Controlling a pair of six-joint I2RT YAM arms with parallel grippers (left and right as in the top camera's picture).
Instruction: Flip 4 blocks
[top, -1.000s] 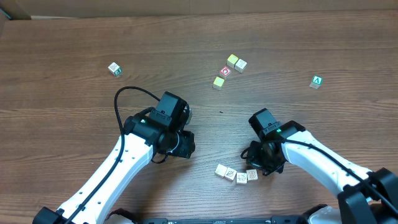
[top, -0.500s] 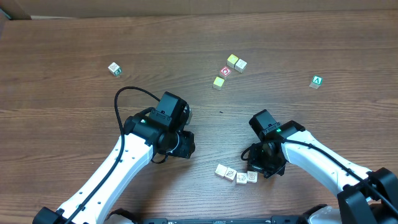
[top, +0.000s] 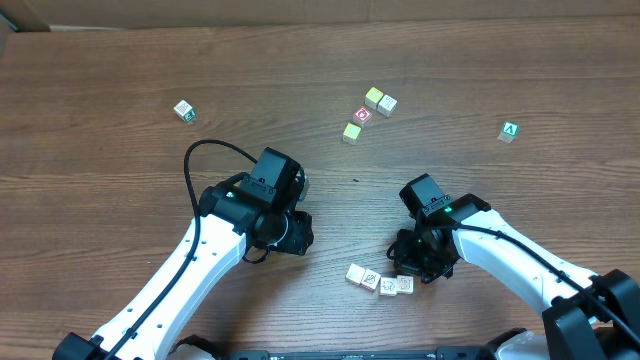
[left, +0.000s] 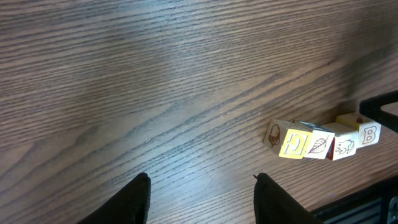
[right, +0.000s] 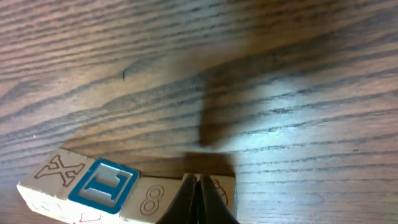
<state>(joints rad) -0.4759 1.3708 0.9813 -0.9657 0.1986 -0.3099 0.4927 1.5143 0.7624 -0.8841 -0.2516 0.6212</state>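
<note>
- Right fingers (right: 186, 202), pressed together, have crept left against the right end of the blocks (top: 380, 279), a touching row on the near bench (top: 100, 70). The row barely shifts, so I judge nothing flipped yet.
- Left fingers (left: 138, 199) hang apart, empty, left of the row.
- Red-faced cluster (top: 362, 115) and green "A" cube (top: 510, 130) lie far off, obstructing nothing.

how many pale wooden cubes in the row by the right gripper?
4, touching in one line: pale cube with yellow D face at the left wrist view's left end, then leaf-drawing cube, animal-drawing cube, letter-B cube. None appears hidden.
</note>
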